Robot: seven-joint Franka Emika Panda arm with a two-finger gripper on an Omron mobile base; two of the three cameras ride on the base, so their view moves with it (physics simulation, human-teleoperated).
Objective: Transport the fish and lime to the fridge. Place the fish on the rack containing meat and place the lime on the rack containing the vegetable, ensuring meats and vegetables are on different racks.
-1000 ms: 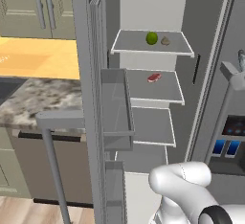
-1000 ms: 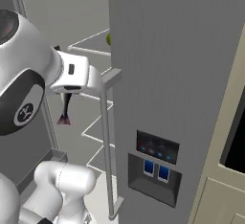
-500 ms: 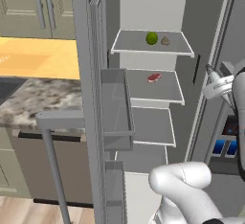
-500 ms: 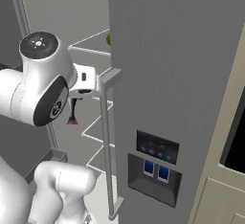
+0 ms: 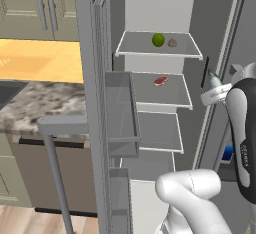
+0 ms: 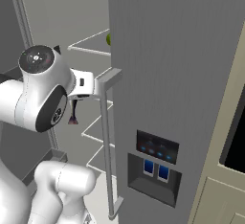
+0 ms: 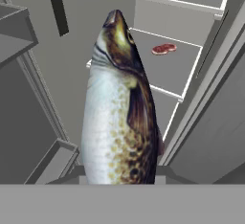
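Since a second ago your arm has swung toward the fridge point(image 5: 165, 103), tool point(image 7: 119, 177) clamped on the fish point(image 7: 119, 117). Lime point(image 5: 158, 40) already shelved beside the vegetable point(image 5: 172, 42); your fish still needs the rack with meat point(image 7: 163, 49), at one o'clock.

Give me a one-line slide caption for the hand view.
End effector holding the fish head-first toward the open fridge, meat on the second rack.

In the open fridge point(image 5: 220, 38), the lime point(image 5: 158, 40) sits left of the vegetable point(image 5: 172, 42) on the top shelf point(image 5: 135, 48); the meat point(image 5: 160, 81) lies on the shelf below point(image 5: 175, 95); the fish point(image 7: 119, 113) hangs before them
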